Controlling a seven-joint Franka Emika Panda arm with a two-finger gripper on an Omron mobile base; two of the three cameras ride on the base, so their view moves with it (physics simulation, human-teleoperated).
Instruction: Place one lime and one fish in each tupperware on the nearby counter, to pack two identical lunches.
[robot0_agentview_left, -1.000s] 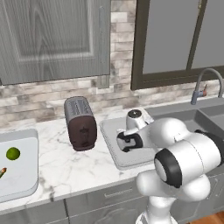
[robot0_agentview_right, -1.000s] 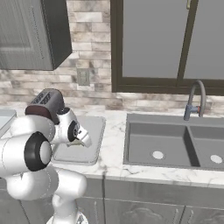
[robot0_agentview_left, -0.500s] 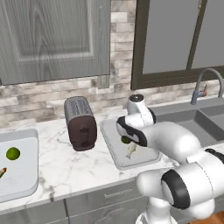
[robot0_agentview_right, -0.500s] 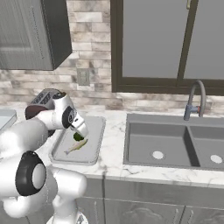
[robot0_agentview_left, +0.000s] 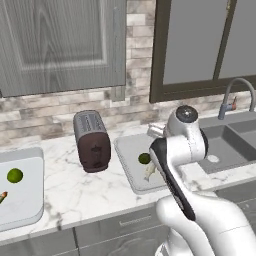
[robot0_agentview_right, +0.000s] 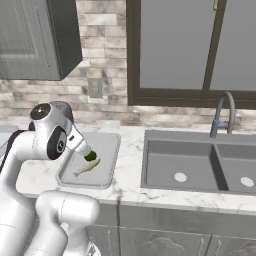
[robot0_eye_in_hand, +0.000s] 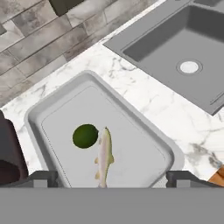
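Far left tray (robot0_agentview_left: 20, 200) is holding one lime (robot0_agentview_left: 14, 175) and an orange fish (robot0_agentview_left: 2, 197) at its edge. Past the toaster (robot0_agentview_left: 92, 141), the second tray (robot0_eye_in_hand: 144, 131) is carrying a lime (robot0_eye_in_hand: 85, 136) touching a pale fish (robot0_eye_in_hand: 104, 158), suggesting both lunches are packed. The gripper (robot0_eye_in_hand: 109, 178) is hanging above, fingers wide apart, gripping nothing.

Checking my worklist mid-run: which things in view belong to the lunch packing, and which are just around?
Job: near tupperware holding lime and fish; far tupperware holding second lime; counter.
Just around: toaster, sink, faucet.
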